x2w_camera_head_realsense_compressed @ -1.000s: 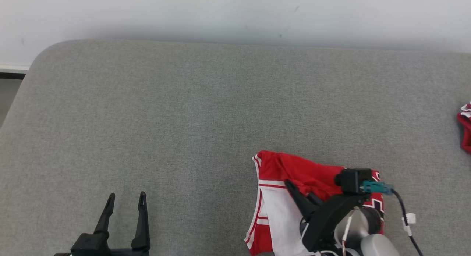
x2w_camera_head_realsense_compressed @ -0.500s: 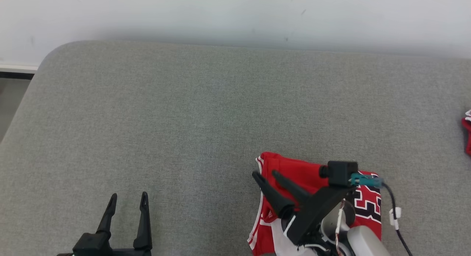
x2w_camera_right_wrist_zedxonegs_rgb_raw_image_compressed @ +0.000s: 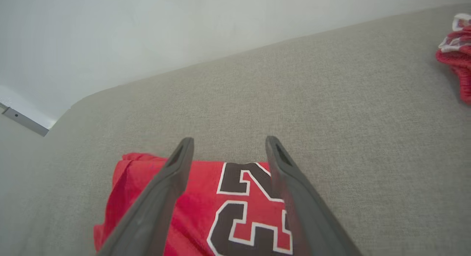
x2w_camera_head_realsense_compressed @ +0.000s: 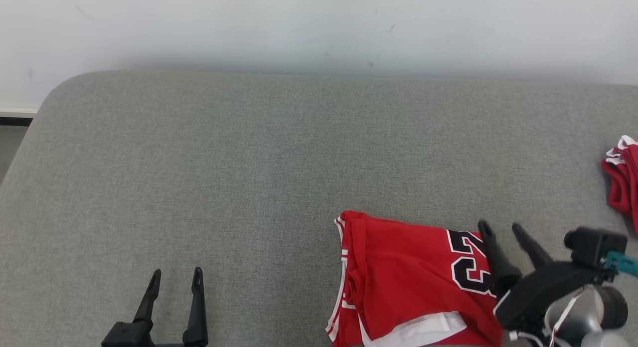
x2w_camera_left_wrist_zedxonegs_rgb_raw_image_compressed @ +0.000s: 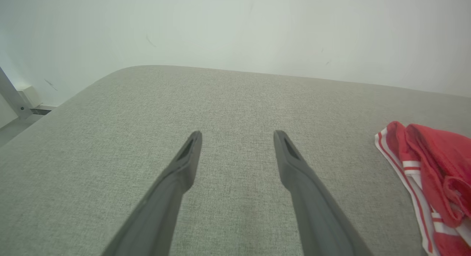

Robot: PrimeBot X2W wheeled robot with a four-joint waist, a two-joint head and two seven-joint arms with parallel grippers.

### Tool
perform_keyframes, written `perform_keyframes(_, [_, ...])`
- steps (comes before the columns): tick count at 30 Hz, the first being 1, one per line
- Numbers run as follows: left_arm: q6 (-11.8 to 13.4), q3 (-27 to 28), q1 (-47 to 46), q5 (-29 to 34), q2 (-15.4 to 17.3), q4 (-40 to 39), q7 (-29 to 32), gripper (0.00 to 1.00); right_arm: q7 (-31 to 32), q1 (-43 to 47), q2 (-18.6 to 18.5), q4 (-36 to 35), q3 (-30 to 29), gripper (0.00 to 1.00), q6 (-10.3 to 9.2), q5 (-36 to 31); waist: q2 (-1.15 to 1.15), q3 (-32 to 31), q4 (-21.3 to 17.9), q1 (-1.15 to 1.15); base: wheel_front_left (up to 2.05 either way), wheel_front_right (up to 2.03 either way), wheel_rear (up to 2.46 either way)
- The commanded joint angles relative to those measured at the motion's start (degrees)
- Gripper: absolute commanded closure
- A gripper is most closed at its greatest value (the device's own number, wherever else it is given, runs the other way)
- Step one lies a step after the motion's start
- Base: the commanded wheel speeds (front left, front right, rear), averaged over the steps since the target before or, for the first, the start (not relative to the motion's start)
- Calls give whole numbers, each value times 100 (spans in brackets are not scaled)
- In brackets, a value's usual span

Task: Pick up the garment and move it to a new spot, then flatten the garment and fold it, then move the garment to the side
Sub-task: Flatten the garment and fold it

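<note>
The garment [x2w_camera_head_realsense_compressed: 408,277] is a red jersey with white trim and a black number, lying folded on the grey cushioned surface [x2w_camera_head_realsense_compressed: 249,177] at the lower right of the head view. It also shows in the left wrist view as the garment [x2w_camera_left_wrist_zedxonegs_rgb_raw_image_compressed: 430,167] at the right edge, and under my fingers in the right wrist view as the garment [x2w_camera_right_wrist_zedxonegs_rgb_raw_image_compressed: 235,204]. My right gripper [x2w_camera_head_realsense_compressed: 502,229] stands open over the garment's right edge, holding nothing. My left gripper [x2w_camera_head_realsense_compressed: 177,273] is open at the lower left, well apart from the garment.
Another red and white cloth [x2w_camera_head_realsense_compressed: 623,180] lies bunched at the right edge of the surface, also seen as the cloth [x2w_camera_right_wrist_zedxonegs_rgb_raw_image_compressed: 456,50]. A pale wall [x2w_camera_head_realsense_compressed: 319,28] runs behind. The surface's rounded left corner [x2w_camera_head_realsense_compressed: 55,87] drops to the floor.
My right gripper opened and let go of the garment, then drew back to the right. The top layer now lies folded over, number side up. The head camera shifted a little.
</note>
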Motion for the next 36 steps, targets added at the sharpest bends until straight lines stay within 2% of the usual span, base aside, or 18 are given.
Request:
perform_keyframes(1, [-11,8,69,41,-11,21,-16,0,69,129,24,-39,17,0,2,-47,0,-2,-9,0,0,0,0])
perform_keyframes(4, [-40,24,71,38,-23,36,-16,0,259,418,20,-181,156,0,2,-36,0,17,-38,0,0,0,0])
perform_keyframes(9, [-36,59,83,37,-28,54,-16,0,277,622,19,-278,794,0,2,9,0,36,-102,0,0,0,0])
perform_keyframes(13, [-67,53,50,48,-36,74,-16,0,176,357,18,-52,1334,0,2,-189,0,40,-106,0,0,0,0])
perform_keyframes(17, [-122,-2,-54,48,-51,107,-16,0,325,113,15,314,1720,0,2,-708,0,44,17,0,0,0,0])
perform_keyframes(21, [-137,11,-78,55,-77,107,-16,0,455,176,13,374,1721,0,2,-1132,0,66,162,0,0,0,0])
perform_keyframes(23, [-131,27,-45,50,-83,111,-16,0,506,323,18,311,1719,0,2,-1075,0,66,207,0,0,0,0])
perform_keyframes(31, [-120,123,-12,47,-78,86,-16,0,873,767,17,-168,2284,0,2,-1264,0,147,200,0,0,0,0])
perform_keyframes(36, [-168,91,-128,80,-126,123,-16,0,933,664,16,-41,2546,0,2,-1709,0,232,206,0,0,0,0])
